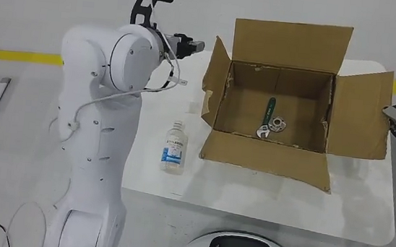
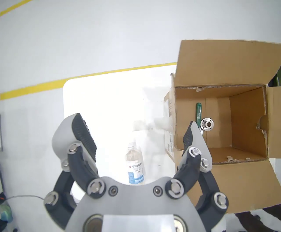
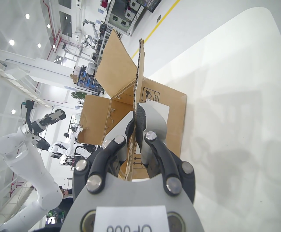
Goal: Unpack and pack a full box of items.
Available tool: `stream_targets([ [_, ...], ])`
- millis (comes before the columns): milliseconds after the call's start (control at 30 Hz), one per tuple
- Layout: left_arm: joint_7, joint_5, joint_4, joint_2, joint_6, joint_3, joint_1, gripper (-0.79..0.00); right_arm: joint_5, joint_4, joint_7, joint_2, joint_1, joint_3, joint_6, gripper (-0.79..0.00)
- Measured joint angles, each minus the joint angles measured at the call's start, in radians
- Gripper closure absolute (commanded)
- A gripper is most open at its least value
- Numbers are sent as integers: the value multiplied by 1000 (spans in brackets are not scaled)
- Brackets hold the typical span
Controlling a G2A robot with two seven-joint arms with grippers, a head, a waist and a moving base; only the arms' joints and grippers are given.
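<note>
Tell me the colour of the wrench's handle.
The wrench handle is green, clearest in the left wrist view.

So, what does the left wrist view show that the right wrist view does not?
Left wrist view, not the right: the green-handled wrench and a metal flange inside the box, the bottle on the table, and the open left gripper. Right wrist view, not the left: the right gripper, fingers shut on a box flap. Both: the box and the table.
</note>
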Motion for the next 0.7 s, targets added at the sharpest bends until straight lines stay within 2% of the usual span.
stream_targets([
  [300, 59, -78, 90, -9, 6, 57, 34, -785, 7, -14, -17, 3, -28, 7, 4, 0],
  [500, 55, -120, 98, -8, 18, 58, 67, -785, 10, -18, -21, 6, -36, 0, 3, 0],
  [533, 56, -124, 99, -8, 18, 59, 73, -736, 11, -19, -21, 6, -37, -2, 2, 0],
  [567, 57, -130, 101, -7, 19, 60, 80, -391, 11, -19, -22, 6, -37, -4, 1, 0],
  [600, 57, -134, 105, -7, 23, 61, 89, -111, 11, -20, -23, 7, -37, -7, 1, 0],
  [633, 50, -131, 111, -6, 28, 62, 95, 0, 11, -21, -24, 7, -36, -9, 2, 0],
  [700, 32, -117, 116, -5, 41, 68, 103, 0, 12, -20, -27, 8, -34, -13, 3, 0],
])
